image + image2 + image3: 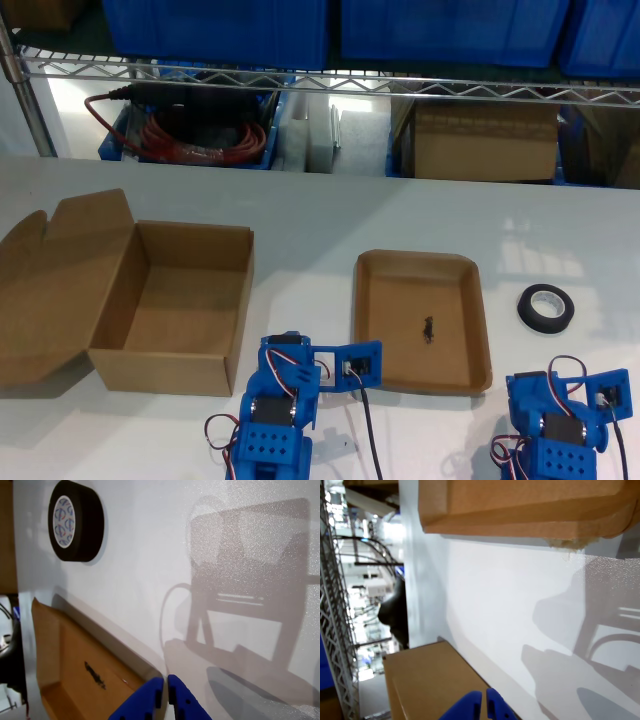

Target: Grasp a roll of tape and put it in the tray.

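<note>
In the exterior view, going left to right: a box (170, 305) with its flap open sits at the left of the frame, one arm stands at the bottom centre, the tray (372, 320) lies just right of centre, and the tape (546, 307) lies flat on the counter (300, 210) toward the right edge, near the tray's right wall but apart from it. The other arm stands at the bottom right, directly below the tape in the frame.

That arm is my first: its wrist view shows the tape (75, 521) in the upper left, ahead of my first hand (164, 700), with the tray (75, 670) in the lower left. The fingers there are pressed together and hold nothing. The second wrist view sees only cardboard and bare counter; my second hand (483, 705) is likewise closed and empty.

So the move turns on this, as I judge it: the tape lies just ahead of my first hand, with the tray to the exterior view's left of it, and the first arm is clearly the nearer. The ring lies on its flat face, hole upward, so a finger could go into the core.

Both arms are cut off by the bottom edge of the exterior view, and each wrist view shows only the fingertips. The small dark mark (429, 330) on the tray floor is too small to identify.
</note>
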`<state>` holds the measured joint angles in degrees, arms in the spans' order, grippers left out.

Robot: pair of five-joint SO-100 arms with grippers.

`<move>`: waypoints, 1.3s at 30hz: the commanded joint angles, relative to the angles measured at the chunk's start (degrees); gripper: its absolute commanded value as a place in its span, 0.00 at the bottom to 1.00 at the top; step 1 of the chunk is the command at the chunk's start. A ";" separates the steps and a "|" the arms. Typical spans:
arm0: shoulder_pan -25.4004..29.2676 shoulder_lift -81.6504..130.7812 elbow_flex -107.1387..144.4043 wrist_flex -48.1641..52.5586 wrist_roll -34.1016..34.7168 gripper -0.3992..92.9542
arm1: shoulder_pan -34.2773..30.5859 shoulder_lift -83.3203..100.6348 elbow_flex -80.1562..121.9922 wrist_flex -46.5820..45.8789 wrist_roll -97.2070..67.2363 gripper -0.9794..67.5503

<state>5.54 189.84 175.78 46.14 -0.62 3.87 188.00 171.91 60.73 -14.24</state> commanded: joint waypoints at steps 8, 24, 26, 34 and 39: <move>-0.44 0.62 1.85 -0.70 0.18 0.01 | -0.44 0.35 -0.44 -0.62 -0.44 0.01; -0.44 0.62 1.85 -0.70 0.18 0.01 | 2.20 -13.80 -5.36 -8.17 1.67 0.46; -0.44 0.62 1.85 -0.70 0.18 0.01 | 3.69 -25.66 -12.66 -11.87 3.16 0.45; -0.44 0.62 1.85 -0.70 0.18 0.01 | 9.23 -77.26 -59.15 -10.55 11.25 0.45; -0.44 0.62 1.85 -0.70 0.18 0.01 | 10.55 -94.48 -74.53 -7.91 12.66 0.44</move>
<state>5.54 189.84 175.78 46.14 -0.62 14.24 100.99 107.05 52.03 -2.02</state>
